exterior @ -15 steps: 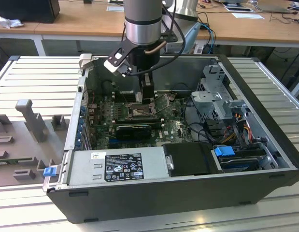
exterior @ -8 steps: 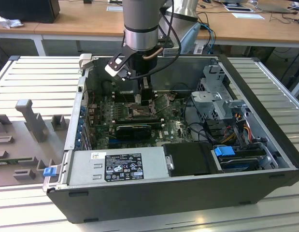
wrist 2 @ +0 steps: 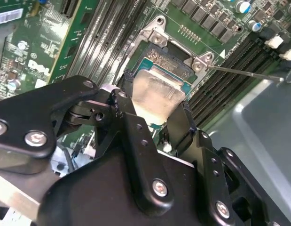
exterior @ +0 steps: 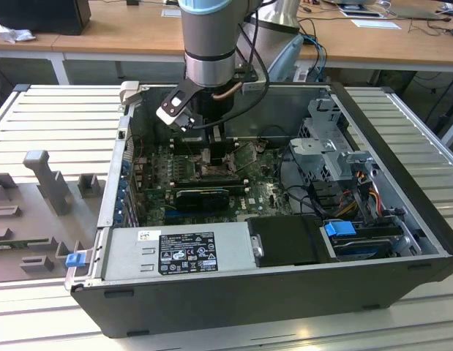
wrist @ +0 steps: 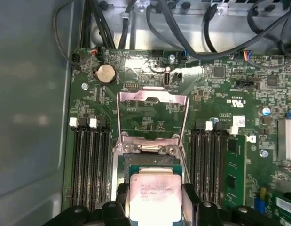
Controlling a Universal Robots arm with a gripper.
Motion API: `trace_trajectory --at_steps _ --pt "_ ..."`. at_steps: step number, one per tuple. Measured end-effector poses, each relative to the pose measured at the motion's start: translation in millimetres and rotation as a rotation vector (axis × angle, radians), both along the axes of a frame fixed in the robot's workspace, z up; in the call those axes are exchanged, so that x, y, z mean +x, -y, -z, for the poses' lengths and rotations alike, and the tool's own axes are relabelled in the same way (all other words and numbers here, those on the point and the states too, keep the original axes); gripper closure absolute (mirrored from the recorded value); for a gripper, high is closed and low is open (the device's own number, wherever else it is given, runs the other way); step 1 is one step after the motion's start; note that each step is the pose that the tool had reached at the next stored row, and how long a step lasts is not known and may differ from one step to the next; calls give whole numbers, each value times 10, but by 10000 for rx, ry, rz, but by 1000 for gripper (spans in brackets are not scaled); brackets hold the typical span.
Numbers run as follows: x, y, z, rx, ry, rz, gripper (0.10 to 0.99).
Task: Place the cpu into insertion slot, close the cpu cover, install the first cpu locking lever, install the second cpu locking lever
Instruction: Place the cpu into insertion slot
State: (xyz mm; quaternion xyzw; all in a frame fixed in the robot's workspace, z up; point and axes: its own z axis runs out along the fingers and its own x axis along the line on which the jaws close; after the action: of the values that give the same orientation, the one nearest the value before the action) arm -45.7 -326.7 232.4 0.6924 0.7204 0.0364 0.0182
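My gripper is shut on the cpu, a pale silver square chip held by two opposite edges between the black fingers. It hangs low over the insertion slot, whose black frame and brownish contacts show just past the chip. In the second wrist view the cpu covers much of the insertion slot. The cpu cover stands raised open behind the socket. A thin locking lever sticks out to one side. In the exterior view the gripper is down inside the computer case, above the motherboard.
Long black memory slots flank the socket on both sides. A black graphics card, a silver power supply and a drive cage with cables surround the board. The case walls hem in the arm.
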Motion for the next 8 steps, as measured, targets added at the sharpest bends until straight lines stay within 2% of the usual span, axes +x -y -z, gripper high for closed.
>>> trace_trajectory --at_steps 2,4,5,8 --pt "-8 -10 86 0 0 -2 557" --pt "-8 -22 122 -1 -2 6 557" --pt "-8 -45 176 1 -4 146 557" --pt "-8 -66 236 -1 -16 149 557"
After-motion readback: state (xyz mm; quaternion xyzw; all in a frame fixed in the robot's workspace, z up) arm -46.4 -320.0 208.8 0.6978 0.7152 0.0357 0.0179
